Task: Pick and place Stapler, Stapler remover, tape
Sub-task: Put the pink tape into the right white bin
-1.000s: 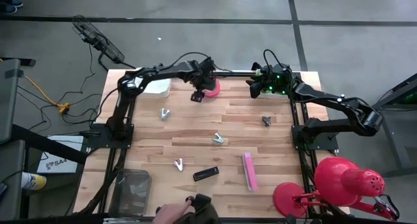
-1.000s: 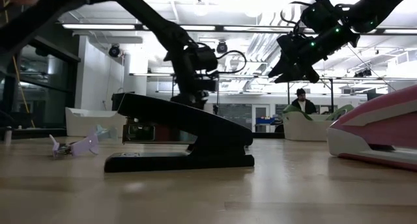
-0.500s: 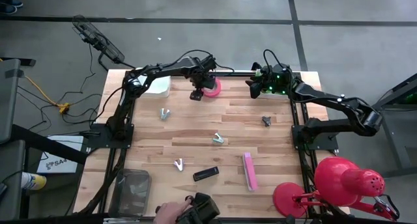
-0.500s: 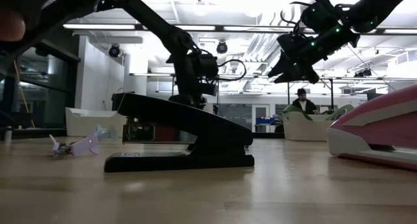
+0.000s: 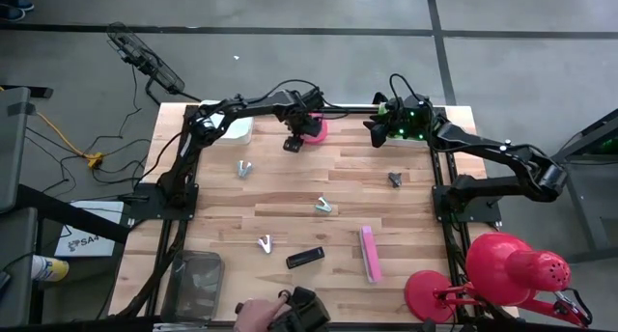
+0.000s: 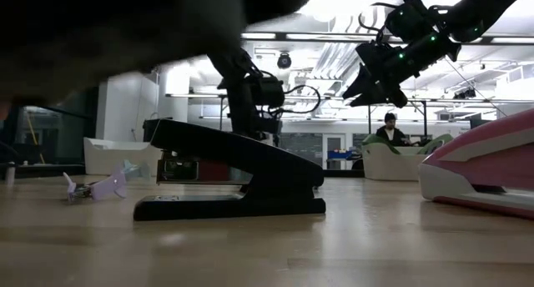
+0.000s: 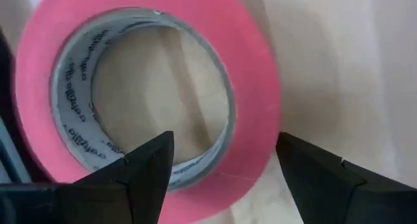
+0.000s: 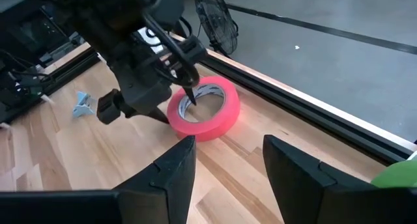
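Desk (image 5: pixel 290 187): a wooden top is carrying scattered office items, with one dark arm reaching in from each far corner.
White tray (image 5: pixel 235 129): is sitting at the far left corner of the desk, just beside the left arm.
Staple removers: one (image 5: pixel 245 168) is lying left of centre, one (image 5: pixel 324 207) near the middle, one (image 5: pixel 265 242) nearer the front, and a dark one (image 5: pixel 395 179) on the right side.
Left pincer (image 7: pixel 225 162): is reaching down at the far edge with its jaws standing wide, one finger inside the ring of the tape and the other outside its wall; I cannot tell whether the fingers are touching it.
Tape (image 7: pixel 195 42): a pink roll is lying flat on the desk at the far edge, near the middle.
Black stapler (image 5: pixel 305 258): is resting near the front edge, upright on its base.
Pink stapler (image 5: pixel 369 253): is lying just to the right of the black one, apart from it.
Right pincer (image 8: pixel 225 162): is hanging above the far right part of the desk, partly open and holding nothing, pointing toward the tape.
Red lamp (image 5: pixel 502 269): is standing at the front right corner.
Hand (image 5: pixel 253 316): a person's hand is showing at the front edge.
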Tool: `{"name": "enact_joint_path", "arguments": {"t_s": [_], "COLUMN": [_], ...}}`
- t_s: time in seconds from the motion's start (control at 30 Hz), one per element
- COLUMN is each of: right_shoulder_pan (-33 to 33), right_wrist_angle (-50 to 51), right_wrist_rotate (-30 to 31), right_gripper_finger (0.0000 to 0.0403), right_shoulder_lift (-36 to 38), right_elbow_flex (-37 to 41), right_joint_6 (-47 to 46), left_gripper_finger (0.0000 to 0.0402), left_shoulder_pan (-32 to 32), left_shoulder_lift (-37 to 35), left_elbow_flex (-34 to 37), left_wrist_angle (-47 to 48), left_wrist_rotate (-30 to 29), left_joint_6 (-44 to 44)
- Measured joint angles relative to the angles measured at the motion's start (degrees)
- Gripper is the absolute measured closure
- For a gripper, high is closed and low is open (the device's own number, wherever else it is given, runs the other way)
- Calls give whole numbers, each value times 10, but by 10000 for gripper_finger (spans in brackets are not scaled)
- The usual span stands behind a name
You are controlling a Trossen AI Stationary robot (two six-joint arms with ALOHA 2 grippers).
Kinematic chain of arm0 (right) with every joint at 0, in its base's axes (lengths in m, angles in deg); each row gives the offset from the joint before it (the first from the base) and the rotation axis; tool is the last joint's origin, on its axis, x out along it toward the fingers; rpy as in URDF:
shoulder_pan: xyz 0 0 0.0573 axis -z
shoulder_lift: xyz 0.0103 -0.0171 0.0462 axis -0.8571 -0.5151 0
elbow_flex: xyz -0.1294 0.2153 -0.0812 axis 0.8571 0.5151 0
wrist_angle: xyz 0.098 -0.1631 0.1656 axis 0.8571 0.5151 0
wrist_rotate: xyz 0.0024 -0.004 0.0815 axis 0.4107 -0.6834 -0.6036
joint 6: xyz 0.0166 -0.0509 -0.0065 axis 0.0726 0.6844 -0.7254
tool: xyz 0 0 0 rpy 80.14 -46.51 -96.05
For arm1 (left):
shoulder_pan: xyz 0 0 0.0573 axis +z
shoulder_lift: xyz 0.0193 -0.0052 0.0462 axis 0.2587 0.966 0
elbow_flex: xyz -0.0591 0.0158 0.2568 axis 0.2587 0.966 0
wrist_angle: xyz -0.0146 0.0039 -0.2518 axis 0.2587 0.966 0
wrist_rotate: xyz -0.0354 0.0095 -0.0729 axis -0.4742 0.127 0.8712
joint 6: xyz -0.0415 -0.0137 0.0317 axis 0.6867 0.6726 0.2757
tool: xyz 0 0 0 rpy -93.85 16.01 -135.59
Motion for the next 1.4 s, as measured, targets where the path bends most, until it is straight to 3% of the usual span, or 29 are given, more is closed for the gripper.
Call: {"name": "enact_joint_path", "arguments": {"t_s": [0.13, 0.4, 0.6, 0.77, 1.17, 1.4], "right_shoulder_pan": [0, 0, 0, 0, 0, 0], "right_wrist_angle": [3, 4, 4, 3, -67, -147], "right_wrist_rotate": [-3, -3, -11, -31, -76, -76], "right_gripper_finger": [233, 233, 234, 233, 233, 233], "right_shoulder_lift": [0, 0, 0, 0, 0, 0], "right_elbow_flex": [0, 0, 0, 0, 0, 0], "right_joint_6": [0, 0, -1, -2, 35, 68], "left_gripper_finger": [180, 323, 323, 323, 323, 323], "left_shoulder_pan": [-4, -4, -3, 2, 2, 9], "left_shoulder_lift": [1, 1, 1, 1, 0, -61], "left_elbow_flex": [0, 0, -19, -93, -324, -307], "left_wrist_angle": [4, 30, 75, 126, 188, 112], "left_wrist_rotate": [-6, -6, 4, 30, 194, 319], "left_joint_6": [-7, -3, 47, 78, 163, 236]}}
